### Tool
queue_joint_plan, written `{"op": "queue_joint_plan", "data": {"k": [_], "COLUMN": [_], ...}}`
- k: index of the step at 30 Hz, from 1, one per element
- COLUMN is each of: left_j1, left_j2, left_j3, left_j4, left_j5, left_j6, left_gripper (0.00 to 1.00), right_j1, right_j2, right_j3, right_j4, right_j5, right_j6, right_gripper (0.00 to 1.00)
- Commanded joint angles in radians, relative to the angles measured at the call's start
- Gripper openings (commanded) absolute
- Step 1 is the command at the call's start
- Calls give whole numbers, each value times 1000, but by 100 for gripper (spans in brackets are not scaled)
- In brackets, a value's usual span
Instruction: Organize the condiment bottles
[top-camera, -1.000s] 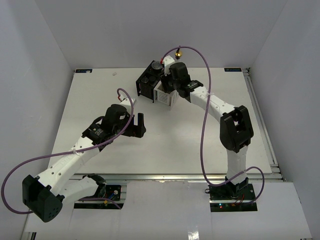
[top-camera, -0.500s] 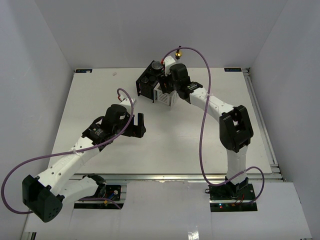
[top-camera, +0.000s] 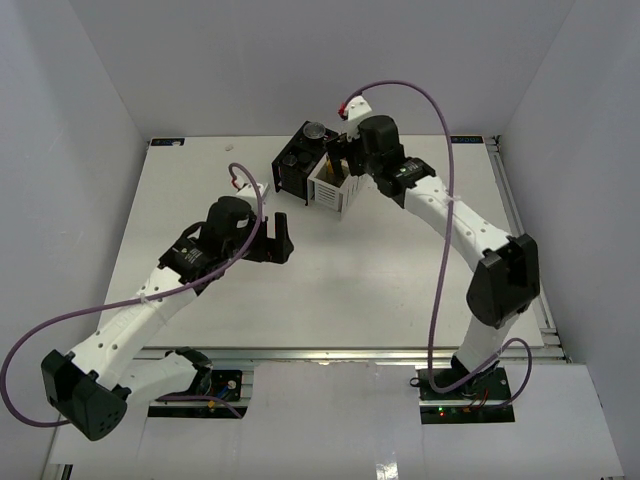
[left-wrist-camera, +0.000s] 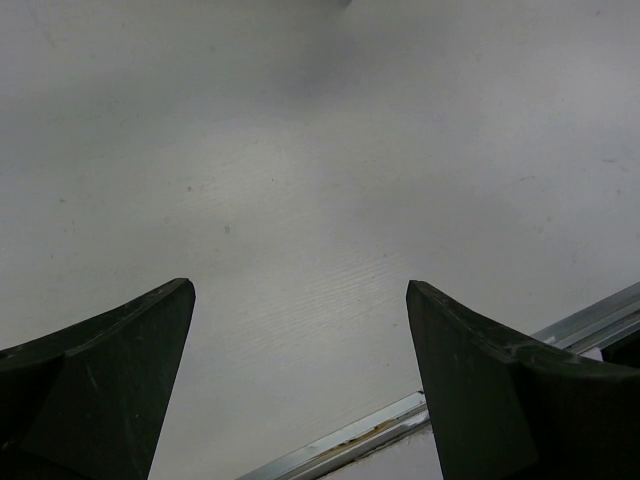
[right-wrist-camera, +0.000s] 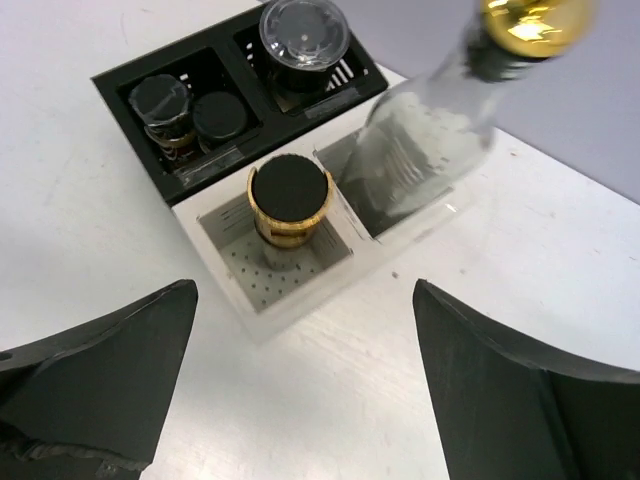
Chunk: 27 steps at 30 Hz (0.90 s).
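**A:** Change on the right arm. A second ago the right gripper (right-wrist-camera: 303, 300) was down at the racks, over the tall clear glass bottle with the brass spout (right-wrist-camera: 430, 150). Now it has pulled up and back, jaws spread wide, nothing between them.

**B:** Bottle released, then?

**A:** Looks so. It stands in the 3 o'clock compartment of the white slatted plastic rack (right-wrist-camera: 345, 205), apart from the gripper. (It reads as leaning in the wrist view. Could be perspective, can't tell.)

**B:** I'd call that placement done. Other containers?

**A:** Wrist view:
- **White rack, 9 o'clock compartment:** one short gold-brown jar with a black round lid (right-wrist-camera: 289, 195).
- **Black slatted plastic rack (right-wrist-camera: 115, 92):** sits just beside the white one at its 11 o'clock and looks to be touching it.
  - 8 o'clock end: a pair of short dark-lidded jars (right-wrist-camera: 218, 115), side by side.
  - 2 o'clock end: one jar with a clear domed lid (right-wrist-camera: 300, 30).

**B:** Where are the racks overall?

**A:** 12 o'clock on the white tabletop (top-camera: 400, 280) in the top view. Every bottle I can see is in a compartment.

**B:** Left arm?

**A:** The left gripper (left-wrist-camera: 298, 290) is wide open and empty, over bare tabletop around 9 o'clock of centre. It has shifted slightly since a second ago and is well apart from the racks.

**B:** My read is the sorting is at or near its end. If so, the next thing would be backing the right arm off without clipping that brass spout.
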Motion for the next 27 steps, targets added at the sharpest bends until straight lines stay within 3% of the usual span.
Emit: {"op": "queue_joint_plan", "data": {"k": [1,6,12,20,27], "left_j1": [-3,-3,-1,-2,-2], "left_j2": [-12,-32,-102,-212,-276], "left_j3": [136,246,238,129,79], "left_j4": [-5,-26,-29,9,28], "left_j5": [1,22,-9,-20,6], "left_j6": [-35,-71,-102,-89,-99], "left_gripper": [98,98,98,98,98], "right_j1": [0,0,0,0,0], "right_j2": [-210,-437,-698,-913,-975], "right_j3": [-61,-205,-459,-603,-642], "right_j4": [-100,-129,-68,-106,-110], "right_j5": [-36,-121,-237,-122,-57], "right_j6": [46,168,261,258,247], "right_gripper": [90,90,90,90,90]}}
